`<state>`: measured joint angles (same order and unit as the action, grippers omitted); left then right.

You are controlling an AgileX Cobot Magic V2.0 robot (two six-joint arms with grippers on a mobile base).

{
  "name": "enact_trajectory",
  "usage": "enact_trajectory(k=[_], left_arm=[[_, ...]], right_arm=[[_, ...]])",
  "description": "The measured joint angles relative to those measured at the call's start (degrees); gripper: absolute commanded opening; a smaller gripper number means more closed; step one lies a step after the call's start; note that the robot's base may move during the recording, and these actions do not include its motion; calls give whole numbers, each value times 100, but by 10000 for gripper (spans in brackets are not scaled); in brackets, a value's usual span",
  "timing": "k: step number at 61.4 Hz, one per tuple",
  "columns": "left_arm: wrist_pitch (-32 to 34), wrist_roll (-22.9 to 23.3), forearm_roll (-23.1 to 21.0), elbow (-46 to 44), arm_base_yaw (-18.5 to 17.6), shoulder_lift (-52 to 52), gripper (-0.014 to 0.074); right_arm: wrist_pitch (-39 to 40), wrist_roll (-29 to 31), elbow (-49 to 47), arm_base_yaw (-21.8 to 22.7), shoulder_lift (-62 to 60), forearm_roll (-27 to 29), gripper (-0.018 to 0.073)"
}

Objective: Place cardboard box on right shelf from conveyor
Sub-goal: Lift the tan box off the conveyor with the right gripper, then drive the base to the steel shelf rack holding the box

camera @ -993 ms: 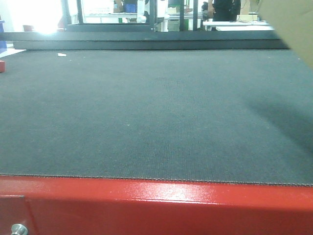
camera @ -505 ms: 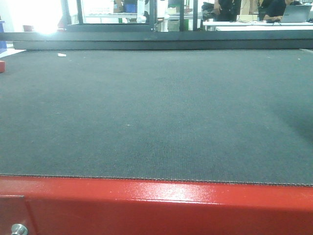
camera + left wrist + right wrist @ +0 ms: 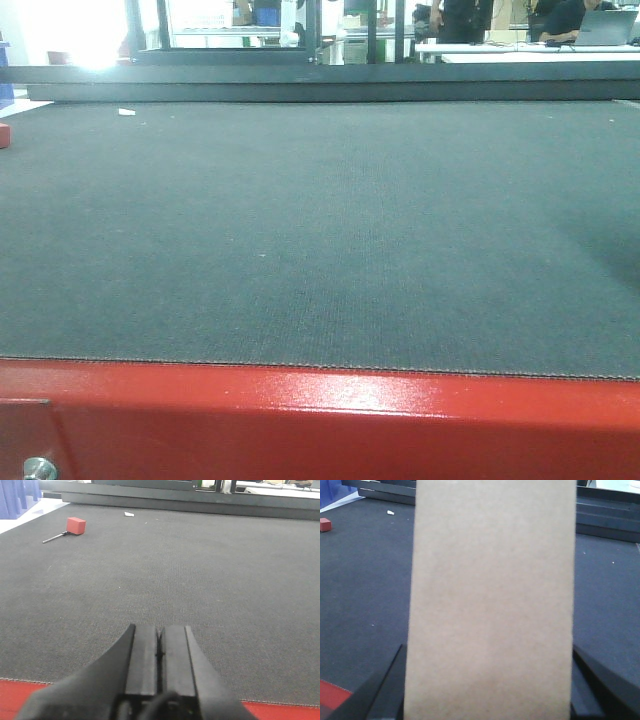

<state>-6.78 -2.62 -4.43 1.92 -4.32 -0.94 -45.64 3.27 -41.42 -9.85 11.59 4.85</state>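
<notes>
In the right wrist view the box (image 3: pixel 490 580) fills the middle of the picture. Its long axis runs straight up the frame, and the top and bottom ends are cut off by the picture's edges. The broad, plain tan face is turned to the camera, and no tilt shows to either side.

The box sits between the fingers of the right gripper (image 3: pixel 487 649). One dark finger (image 3: pixel 387 690) shows at its lower left edge and the other at its lower right. They are spread wide, and the box's two long sides meet their inner faces, so the gripper clamps the box across its width. The box is over the conveyor (image 3: pixel 320 230), whose dark belt shows on both sides of it. Whether its lower end touches the belt cannot be told.

The left gripper (image 3: pixel 160 630) has its fingers pressed together with only a thin seam between them, holding nothing. It points across the belt from above the red edge (image 3: pixel 300 420).

A red block (image 3: pixel 76 525) with a thin rod (image 3: pixel 55 538) at its side lies far off at the belt's left. A white scrap (image 3: pixel 129 514) lies near the back rail. A bolt (image 3: pixel 38 468) sits in the lower left corner of the red front.
</notes>
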Motion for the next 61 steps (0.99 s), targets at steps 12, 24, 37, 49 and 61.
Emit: enact_trajectory(k=[12,24,37,49,61], left_arm=[[0,0,0,0,0,0,-116],[0,0,0,0,0,0,-116],[0,0,0,0,0,0,-116],[0,0,0,0,0,0,-116],[0,0,0,0,0,0,-116]], right_arm=[[0,0,0,0,0,0,148],[0,0,0,0,0,0,148],[0,0,0,0,0,0,148],[0,0,0,0,0,4,148],[0,0,0,0,0,13,148]])
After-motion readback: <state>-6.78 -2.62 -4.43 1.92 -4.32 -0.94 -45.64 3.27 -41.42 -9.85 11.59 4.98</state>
